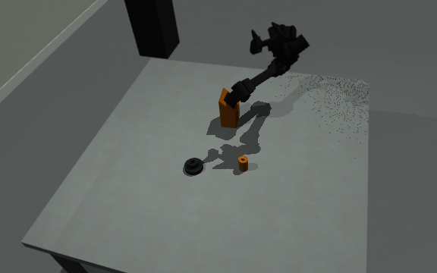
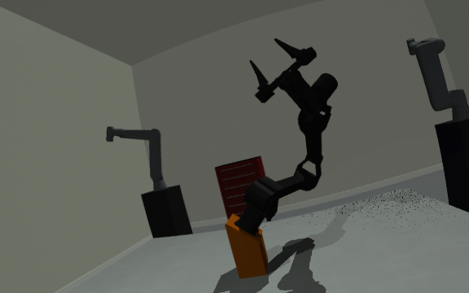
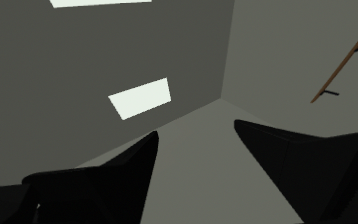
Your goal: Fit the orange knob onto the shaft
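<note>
The orange knob (image 1: 243,165) stands upright on the table (image 1: 203,220) in the top view, with its dark hole facing up. The dark round pedestal (image 1: 199,170) stands on the table to the left of the knob in that view, apart from it. The D-shaped shaft is too small and dark to make out its flat side. My gripper (image 1: 263,27) (image 2: 263,50) (image 3: 195,129) is open and empty, raised high above the table, far from knob and pedestal, with its fingers pointing upward. Neither knob nor pedestal shows in the exterior view or the wrist view.
The arm's orange base block (image 1: 229,115) (image 2: 247,254) stands on the table behind the knob and pedestal in the top view. A red panel (image 2: 240,179) and two grey arms on black blocks stand in the background. The wrist view shows walls and ceiling lights (image 3: 142,98).
</note>
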You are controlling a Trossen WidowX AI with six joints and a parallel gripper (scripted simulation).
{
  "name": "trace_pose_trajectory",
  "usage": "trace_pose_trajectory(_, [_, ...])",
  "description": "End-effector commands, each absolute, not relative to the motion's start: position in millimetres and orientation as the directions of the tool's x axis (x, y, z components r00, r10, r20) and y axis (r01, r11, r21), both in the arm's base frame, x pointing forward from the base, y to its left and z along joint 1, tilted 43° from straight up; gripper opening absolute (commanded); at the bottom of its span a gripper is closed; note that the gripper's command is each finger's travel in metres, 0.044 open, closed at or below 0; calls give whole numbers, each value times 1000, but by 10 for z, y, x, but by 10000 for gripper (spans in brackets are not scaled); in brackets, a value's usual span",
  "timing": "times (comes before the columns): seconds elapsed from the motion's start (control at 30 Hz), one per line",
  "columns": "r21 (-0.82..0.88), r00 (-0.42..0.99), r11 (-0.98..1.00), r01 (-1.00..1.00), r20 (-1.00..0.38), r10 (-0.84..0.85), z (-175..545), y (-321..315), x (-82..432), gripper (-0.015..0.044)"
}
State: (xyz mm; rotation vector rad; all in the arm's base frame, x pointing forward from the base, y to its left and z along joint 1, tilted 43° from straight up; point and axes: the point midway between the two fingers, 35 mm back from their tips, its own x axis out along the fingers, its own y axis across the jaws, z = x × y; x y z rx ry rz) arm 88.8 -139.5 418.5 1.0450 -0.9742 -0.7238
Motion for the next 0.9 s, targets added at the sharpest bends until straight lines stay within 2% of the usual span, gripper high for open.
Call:
trace_pose_trajectory(0.0, [936,408,351,43,304,-861,4185,-1395,888,426])
trace_pose_trajectory(0.07, [930,445,358,88,285,-849,4161,-1396,1002,440])
trace_pose_trajectory(0.17, [876,593,404,263,184,-784,4016,-1371,1473,440])
trace_pose_trajectory(0.33, [704,785,533,469,-55,-618,3606,-1216,2207,440])
trace_pose_trajectory(0.47, [540,854,663,518,-282,-437,3162,-989,2677,440])
trace_pose_trajectory(0.67, [363,789,838,407,-602,-123,2433,-525,3100,440])
trace_pose_trajectory(0.87, [359,511,921,151,-826,238,1706,97,3191,440])
